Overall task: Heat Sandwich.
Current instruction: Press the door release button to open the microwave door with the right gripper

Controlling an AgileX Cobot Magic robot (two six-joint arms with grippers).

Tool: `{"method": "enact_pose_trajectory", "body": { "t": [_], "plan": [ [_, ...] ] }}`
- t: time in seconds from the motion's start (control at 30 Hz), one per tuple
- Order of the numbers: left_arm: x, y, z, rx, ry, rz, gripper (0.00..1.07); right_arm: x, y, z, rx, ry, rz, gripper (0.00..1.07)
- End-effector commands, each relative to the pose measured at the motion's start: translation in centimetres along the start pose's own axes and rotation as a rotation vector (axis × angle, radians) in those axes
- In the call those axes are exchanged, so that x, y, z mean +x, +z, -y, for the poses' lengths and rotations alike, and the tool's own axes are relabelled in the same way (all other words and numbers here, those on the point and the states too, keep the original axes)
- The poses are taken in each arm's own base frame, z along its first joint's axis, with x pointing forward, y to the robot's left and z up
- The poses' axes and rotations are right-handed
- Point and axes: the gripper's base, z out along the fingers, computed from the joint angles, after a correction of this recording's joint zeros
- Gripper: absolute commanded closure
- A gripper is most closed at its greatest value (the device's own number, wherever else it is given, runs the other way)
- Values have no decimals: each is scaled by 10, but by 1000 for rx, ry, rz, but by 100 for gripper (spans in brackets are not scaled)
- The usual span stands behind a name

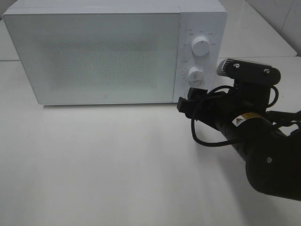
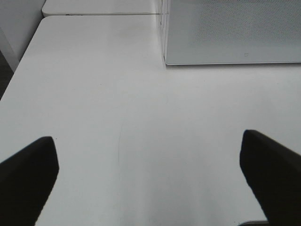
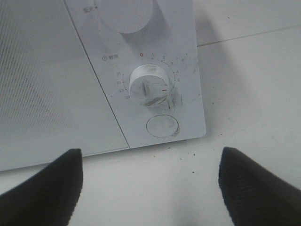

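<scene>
The sandwich is out of view in every frame. The white microwave [image 1: 94, 56] stands at the back of the table with its door shut, and nothing shows through the speckled door panel [image 3: 42, 84]. My right gripper [image 1: 189, 100] hovers just in front of the lower knob [image 1: 195, 74], open and holding nothing. In the right wrist view that gripper [image 3: 150, 186] faces the timer knob [image 3: 149, 87] and a round button [image 3: 162, 126] under it. My left gripper [image 2: 148, 181] is open over bare table, apart from the microwave's front corner [image 2: 165, 59].
An upper knob [image 1: 201, 45] sits above the lower one on the control panel. The white table [image 1: 117, 169] stretches in front of the microwave. A second table surface [image 1: 263, 28] lies behind, across a seam. The table's left edge [image 2: 21, 66] shows in the left wrist view.
</scene>
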Motion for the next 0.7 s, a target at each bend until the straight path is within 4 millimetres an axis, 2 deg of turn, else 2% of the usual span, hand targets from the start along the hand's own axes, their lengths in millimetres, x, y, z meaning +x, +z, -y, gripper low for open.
{"method": "enact_pose_trajectory", "body": {
  "t": [0.03,0.1,0.13,0.2,0.23,0.27,0.4,0.43,0.53,0.6,0.7],
  "plan": [
    [1,-3,1,2,-11,37,3,-1,1,-3,-9,173,3,31],
    [1,-3,1,2,-11,37,3,-1,1,-3,-10,331,3,31],
    [1,-3,1,2,-11,37,3,-1,1,-3,-10,331,3,31],
    [1,-3,1,2,-11,37,3,-1,1,-3,-9,453,-2,31],
    [1,-3,1,2,-11,37,3,0,1,-3,-8,598,-7,31],
    [1,-3,1,2,-11,37,3,0,1,-3,-8,598,-7,31],
    [1,-3,1,2,-11,37,3,1,1,-3,-3,906,-19,34],
    [1,-3,1,2,-11,37,3,1,1,-3,-3,906,-19,34],
    [1,-3,1,2,-11,37,3,2,1,-3,7,1081,-36,39],
    [1,-3,1,2,-11,37,3,2,1,-3,8,1111,-36,41],
    [1,-3,1,2,-11,37,3,2,1,-3,10,1225,-36,50]
  ]
}}
